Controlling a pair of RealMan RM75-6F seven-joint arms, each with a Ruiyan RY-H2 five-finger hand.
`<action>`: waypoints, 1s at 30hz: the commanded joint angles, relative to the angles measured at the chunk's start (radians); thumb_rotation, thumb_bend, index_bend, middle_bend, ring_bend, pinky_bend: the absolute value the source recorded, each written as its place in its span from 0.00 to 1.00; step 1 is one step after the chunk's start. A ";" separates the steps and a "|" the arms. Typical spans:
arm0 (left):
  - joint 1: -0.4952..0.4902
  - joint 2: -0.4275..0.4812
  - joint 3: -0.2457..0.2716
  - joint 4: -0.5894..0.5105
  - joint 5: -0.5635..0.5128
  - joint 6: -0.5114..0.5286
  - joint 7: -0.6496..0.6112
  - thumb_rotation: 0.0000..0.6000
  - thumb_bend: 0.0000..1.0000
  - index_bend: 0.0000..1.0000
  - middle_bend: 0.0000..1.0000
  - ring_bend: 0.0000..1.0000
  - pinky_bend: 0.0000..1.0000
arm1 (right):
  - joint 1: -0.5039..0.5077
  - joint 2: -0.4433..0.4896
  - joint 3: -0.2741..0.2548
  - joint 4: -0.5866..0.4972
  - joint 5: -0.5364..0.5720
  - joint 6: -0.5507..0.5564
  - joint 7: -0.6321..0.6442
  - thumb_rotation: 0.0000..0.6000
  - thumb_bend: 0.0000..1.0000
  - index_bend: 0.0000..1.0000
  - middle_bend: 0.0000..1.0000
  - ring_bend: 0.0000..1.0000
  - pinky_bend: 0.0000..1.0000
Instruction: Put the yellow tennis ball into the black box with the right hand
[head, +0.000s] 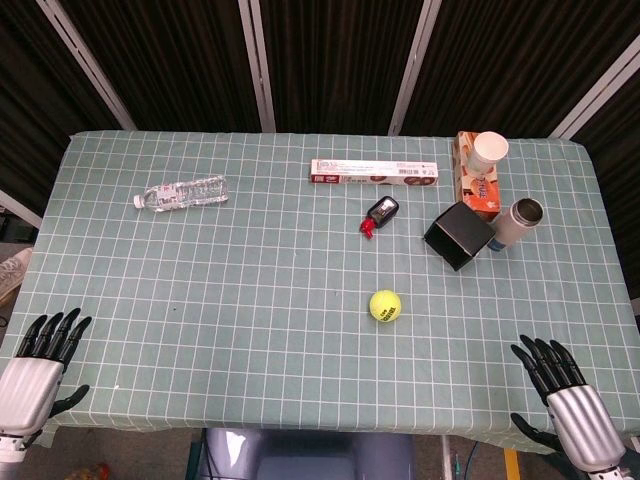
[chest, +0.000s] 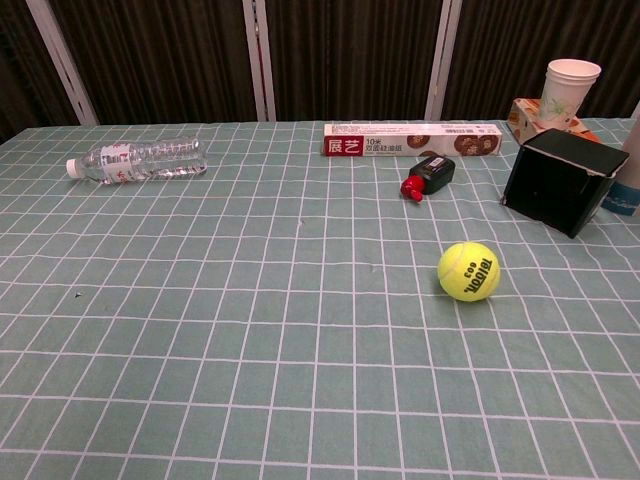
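The yellow tennis ball (head: 385, 306) (chest: 468, 271) lies on the checked green tablecloth, right of centre. The black box (head: 459, 235) (chest: 558, 180) stands farther back and to the right of it, tilted at an angle. My right hand (head: 560, 395) hangs at the table's front right corner, fingers spread and holding nothing, well apart from the ball. My left hand (head: 38, 365) sits at the front left corner, fingers also spread and empty. Neither hand shows in the chest view.
A clear water bottle (head: 183, 193) lies at the back left. A long red-and-white carton (head: 374, 172), a black-and-red small object (head: 380, 213), an orange box (head: 476, 180) with a paper cup (head: 489, 151), and a metal flask (head: 517, 220) crowd around the black box.
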 joint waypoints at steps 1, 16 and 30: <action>-0.003 -0.002 -0.002 -0.003 0.003 0.001 0.001 1.00 0.13 0.00 0.00 0.00 0.00 | -0.001 -0.005 -0.001 0.001 -0.002 -0.003 -0.011 1.00 0.23 0.00 0.00 0.00 0.04; -0.026 -0.028 -0.002 -0.001 0.025 -0.025 0.048 1.00 0.13 0.00 0.00 0.00 0.00 | 0.004 -0.110 -0.035 -0.021 -0.053 0.010 0.143 1.00 0.33 0.27 0.22 0.31 0.61; -0.045 -0.023 -0.018 -0.022 -0.010 -0.051 0.048 1.00 0.13 0.00 0.00 0.00 0.00 | 0.223 -0.155 -0.035 -0.209 0.144 -0.401 0.548 1.00 0.69 0.42 0.35 0.39 0.72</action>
